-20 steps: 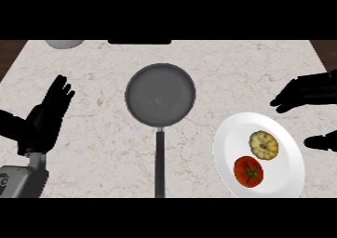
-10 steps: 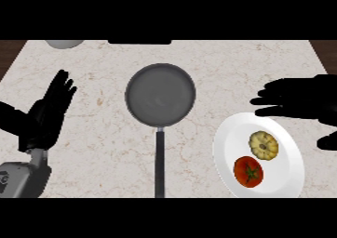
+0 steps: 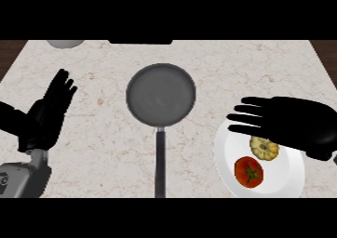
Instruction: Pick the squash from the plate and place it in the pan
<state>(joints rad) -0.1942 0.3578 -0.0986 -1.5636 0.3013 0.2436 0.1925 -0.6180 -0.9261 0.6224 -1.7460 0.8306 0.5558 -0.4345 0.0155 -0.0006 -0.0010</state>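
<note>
A pale yellow squash [image 3: 265, 148] lies on a white plate [image 3: 288, 179] at the right, with a red tomato [image 3: 248, 171] just in front of it. My right hand [image 3: 295, 123] hovers open over the plate's far edge, fingers pointing left, partly covering the squash's top. The dark grey pan [image 3: 161, 95] sits at the middle of the counter, empty, its long handle [image 3: 159, 162] running toward me. At the left my left hand [image 3: 41, 116] rests open, fingers up.
A grey round object [image 3: 64, 43] shows at the counter's far left edge. The marble counter [image 3: 102, 153] stretches between the pan and the left hand. Dark wood borders the counter at both upper corners.
My right hand has come down and to the left, from beyond the plate's far right to directly over the squash. The left hand, pan and plate have stayed in place.
</note>
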